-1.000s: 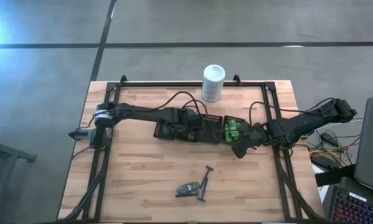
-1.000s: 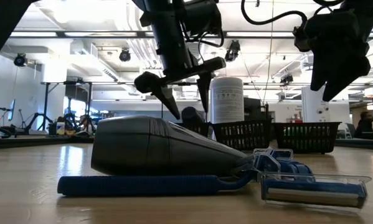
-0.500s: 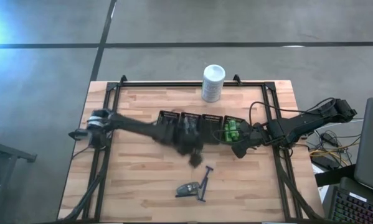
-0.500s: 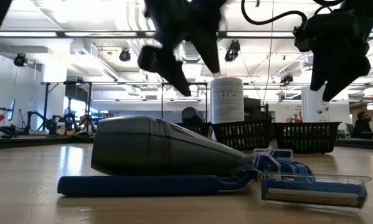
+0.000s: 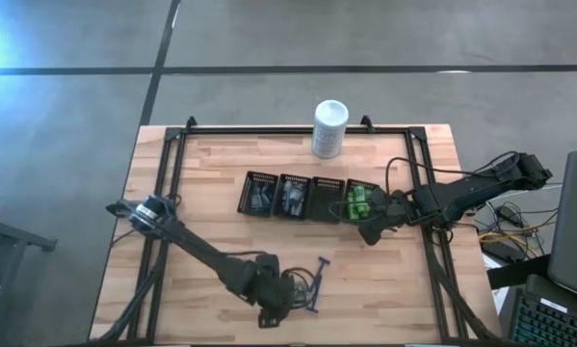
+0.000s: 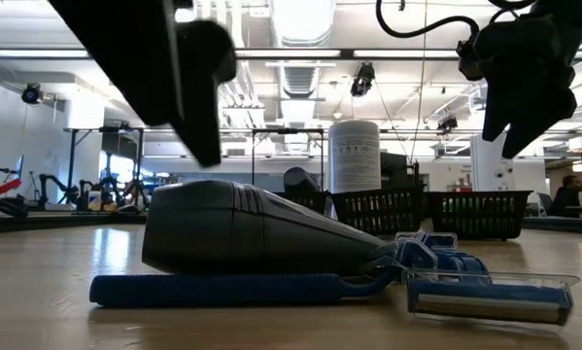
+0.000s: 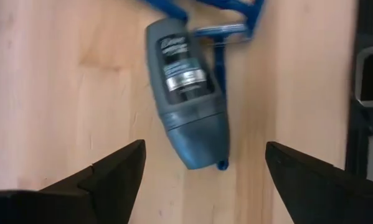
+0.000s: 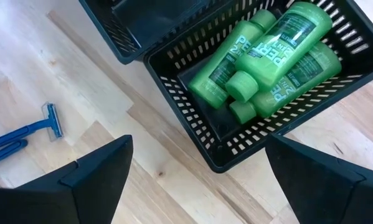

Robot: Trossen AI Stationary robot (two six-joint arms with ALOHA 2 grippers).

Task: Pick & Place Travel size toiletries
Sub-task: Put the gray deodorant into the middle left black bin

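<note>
A grey tube [image 7: 186, 93] lies on its side on the wood near the table's near edge, beside thin blue razors [image 7: 226, 18]. In the low view the tube [image 6: 242, 228] lies behind a blue razor handle [image 6: 222, 289]. My left gripper [image 7: 202, 180] hangs open just above it, one finger on each side of the tube's rounded end, touching nothing. In the high view this gripper [image 5: 276, 306] covers most of the tube. My right gripper [image 8: 198, 180] is open and hovers beside the right basket, where green bottles [image 8: 267, 56] lie.
A row of separate black mesh baskets sits mid-table, its left baskets holding grey items and its right one the green bottles [image 5: 357, 202]. A white canister [image 5: 329, 128] stands at the far edge. Bare wood lies left of the baskets and along the near edge.
My left arm has swung from above the baskets toward the table's near edge and come over the grey tube and razors, its gripper staying open. The right arm, the tube and the razors have kept still.
</note>
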